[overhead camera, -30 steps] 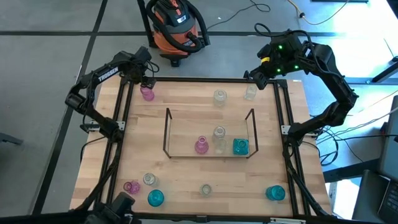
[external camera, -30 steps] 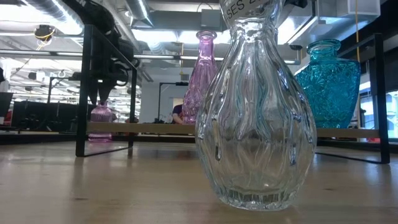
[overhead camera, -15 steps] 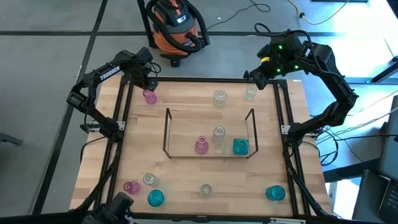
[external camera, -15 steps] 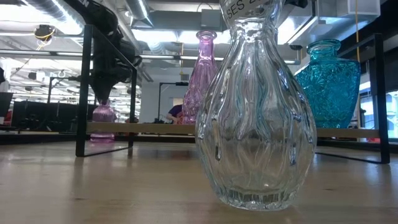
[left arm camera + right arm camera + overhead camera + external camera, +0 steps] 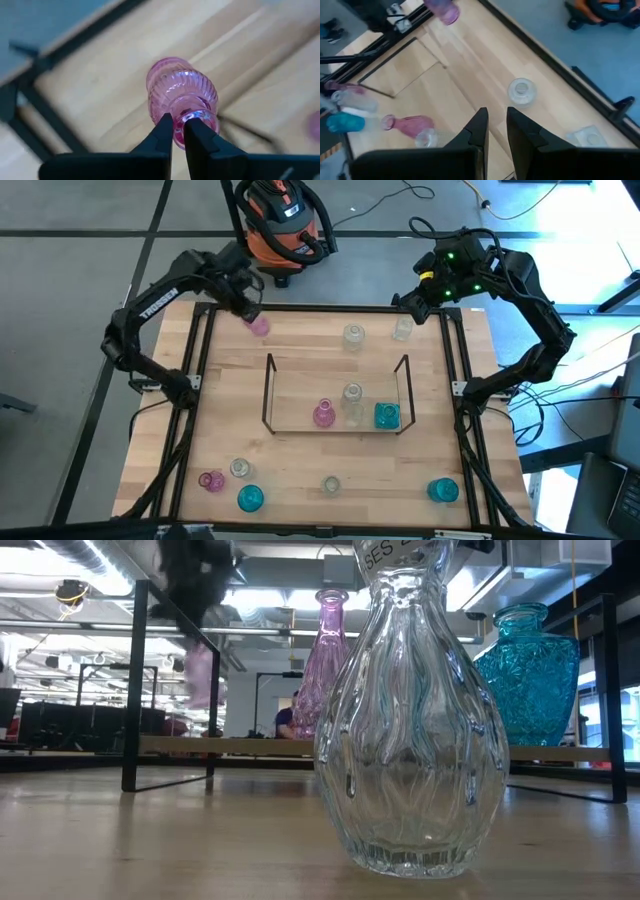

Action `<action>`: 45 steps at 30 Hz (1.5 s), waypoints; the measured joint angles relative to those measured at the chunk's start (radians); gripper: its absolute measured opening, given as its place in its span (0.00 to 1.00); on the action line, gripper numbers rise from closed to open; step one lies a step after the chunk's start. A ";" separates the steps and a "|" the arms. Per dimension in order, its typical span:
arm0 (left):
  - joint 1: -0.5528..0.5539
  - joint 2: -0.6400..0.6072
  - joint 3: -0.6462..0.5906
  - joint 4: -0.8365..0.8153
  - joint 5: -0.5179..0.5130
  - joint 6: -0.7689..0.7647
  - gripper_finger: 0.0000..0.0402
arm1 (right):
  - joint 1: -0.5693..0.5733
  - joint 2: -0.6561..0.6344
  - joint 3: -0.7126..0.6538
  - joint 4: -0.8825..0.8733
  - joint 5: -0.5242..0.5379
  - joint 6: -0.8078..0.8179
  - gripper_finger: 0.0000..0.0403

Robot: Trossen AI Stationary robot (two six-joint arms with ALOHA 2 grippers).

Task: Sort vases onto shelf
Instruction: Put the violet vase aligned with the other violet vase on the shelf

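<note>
My left gripper [image 5: 250, 310] is shut on a small pink vase [image 5: 258, 326], which hangs above the table's far left corner; it shows blurred in the low view [image 5: 200, 675]. The wire shelf [image 5: 268, 390] stands mid-table with a pink vase [image 5: 323, 414], a clear vase [image 5: 352, 402] and a teal vase [image 5: 387, 416] standing on its base. My right gripper [image 5: 410, 302] waits above the far right corner, its fingers [image 5: 480, 125] a narrow gap apart with nothing between them. My left gripper pinches the rim of the pink vase's mouth [image 5: 186, 117] between its two fingertips. One finger [image 5: 197, 132] seems to stand inside the mouth and the other outside. The fingers come from above, pointing steeply down. The vase hangs below them, tilted, clear of the table.
Two clear vases [image 5: 353, 335] [image 5: 403, 329] stand near the far edge. Along the near edge stand a pink vase [image 5: 211, 480], a clear vase [image 5: 240, 468], a teal vase [image 5: 250, 498], a clear vase [image 5: 331, 484] and a teal vase [image 5: 442, 490]. A black frame [image 5: 200, 350] edges the table.
My left gripper has risen with the pink vase, which stood on the table a second ago and now hangs clear of it. Gripper and vase have also gone a little toward the table's right edge, and the vase has tipped.
</note>
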 joint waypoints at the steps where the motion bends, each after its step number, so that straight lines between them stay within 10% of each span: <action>1: -0.032 0.009 0.047 -0.002 0.006 -0.014 0.04 | 0.000 0.000 0.000 0.000 -0.017 0.000 0.13; 19: -0.579 0.457 0.617 -0.156 -0.017 -0.148 0.04 | 0.000 -0.008 0.000 -0.134 -0.060 -0.097 0.13; 45: -0.672 0.680 0.637 -0.090 0.050 -0.049 0.04 | 0.000 -0.160 0.000 -0.156 -0.049 -0.025 0.13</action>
